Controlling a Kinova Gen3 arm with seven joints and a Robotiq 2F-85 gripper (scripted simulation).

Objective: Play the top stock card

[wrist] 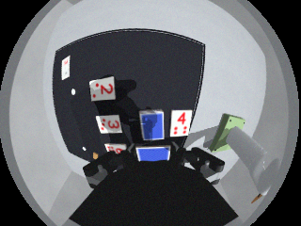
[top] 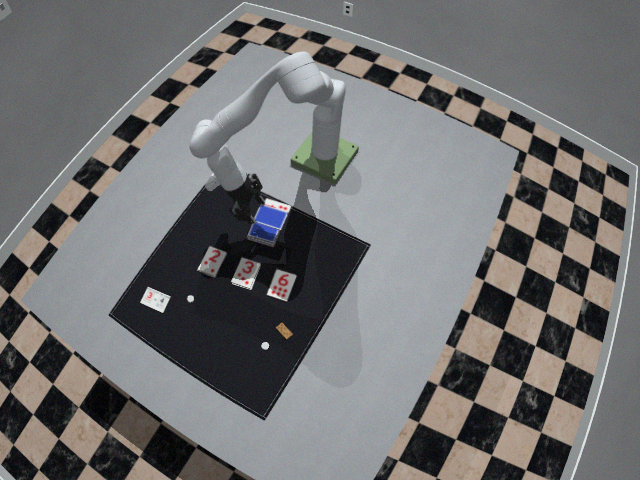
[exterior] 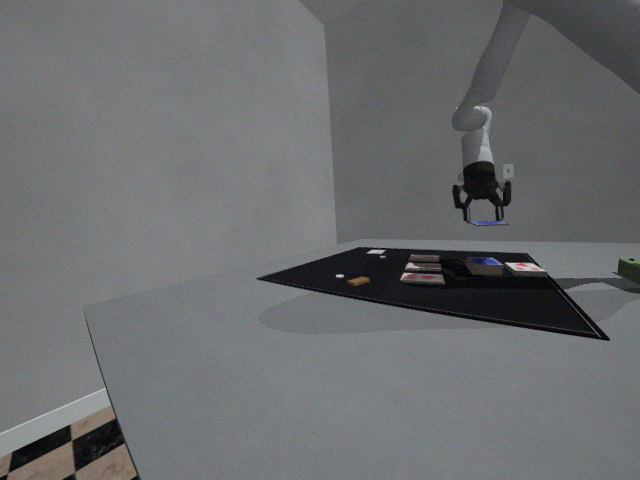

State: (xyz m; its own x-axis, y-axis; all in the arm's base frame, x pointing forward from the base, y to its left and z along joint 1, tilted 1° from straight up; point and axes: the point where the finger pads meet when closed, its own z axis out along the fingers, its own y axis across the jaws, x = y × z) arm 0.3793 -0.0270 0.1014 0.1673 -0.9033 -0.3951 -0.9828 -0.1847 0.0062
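Note:
My gripper [top: 258,210] [exterior: 482,221] [wrist: 153,148] is shut on a card [top: 272,217] [exterior: 488,223] [wrist: 153,153], held by opposite edges, blue back up and roughly level, high above the mat. The blue-backed stock [top: 263,233] [exterior: 483,261] [wrist: 151,125] lies below it. Face-up piles show a red 2 [top: 211,261] [wrist: 102,88], a red 3 [top: 246,272] [wrist: 109,124] and a red 6 [top: 281,284] [exterior: 422,278]. A red 4 [wrist: 181,123] [exterior: 525,269] lies beside the stock, partly hidden in the top view. The held card's face is hidden.
A small card with 3 and 4 [top: 155,299] [wrist: 65,68], two white discs [top: 190,298] [top: 265,345] and an orange-brown domino-like tile [top: 284,330] [exterior: 358,281] lie on the black mat [top: 222,356]. The green arm base [top: 300,159] [wrist: 226,132] stands beyond the mat.

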